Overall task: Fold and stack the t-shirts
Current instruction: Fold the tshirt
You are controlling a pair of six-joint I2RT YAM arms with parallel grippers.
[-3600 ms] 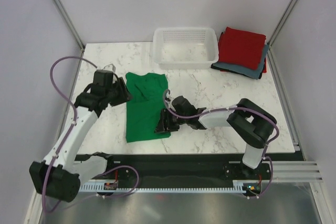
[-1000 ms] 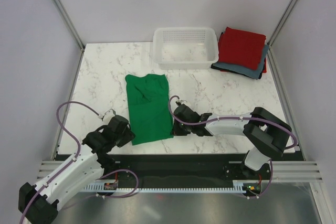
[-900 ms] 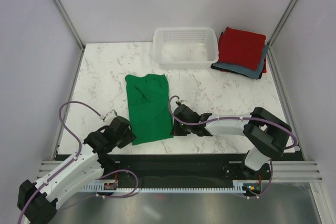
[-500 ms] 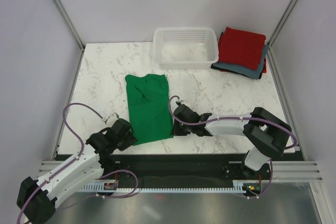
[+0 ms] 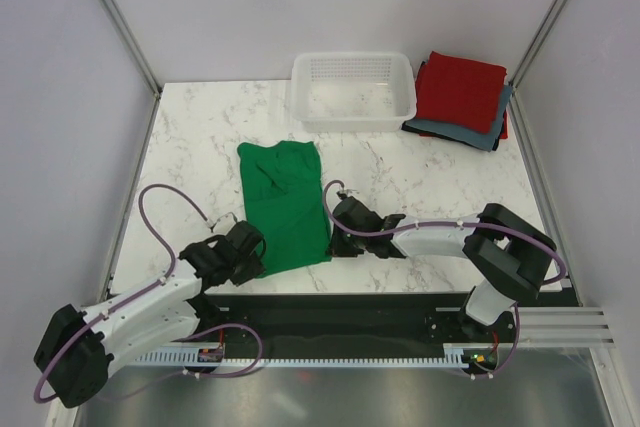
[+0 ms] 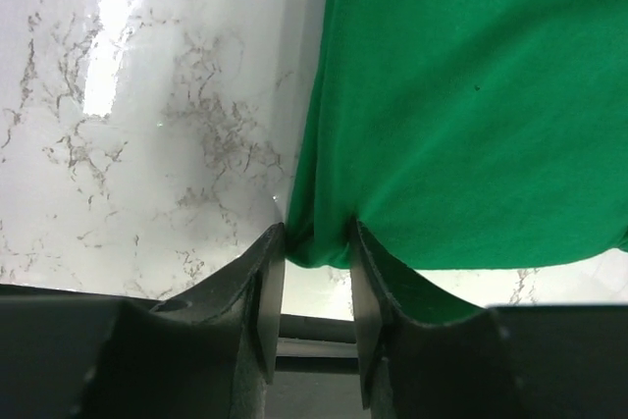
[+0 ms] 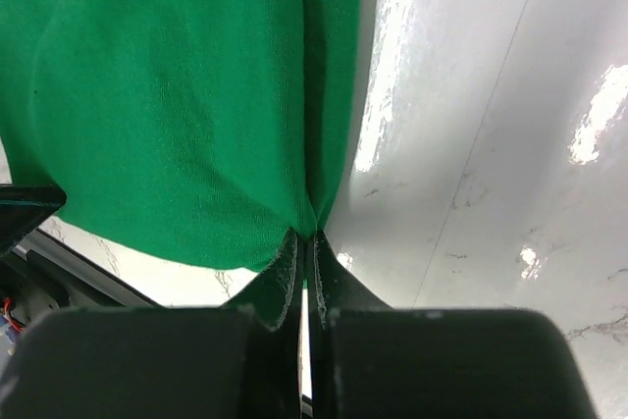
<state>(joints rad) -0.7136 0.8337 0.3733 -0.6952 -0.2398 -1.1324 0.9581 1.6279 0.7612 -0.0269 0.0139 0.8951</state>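
Green t-shirt (image 5: 284,205) lies lengthwise on the desk (image 5: 200,147), well short of the basket (image 5: 352,89); the left end effector (image 6: 316,272) has moved onto its near-left corner, jaws narrowing around cloth, while the right end effector (image 7: 305,252) has just clamped on the near-right corner, so a fold looks imminent.

Lighting was bright and even from overhead. My wrist views caught white glare streaks on the marble table (image 6: 118,7), strongest to the right of the green t-shirt (image 7: 167,95). My near fingers (image 6: 260,321) were dark, slightly soft.
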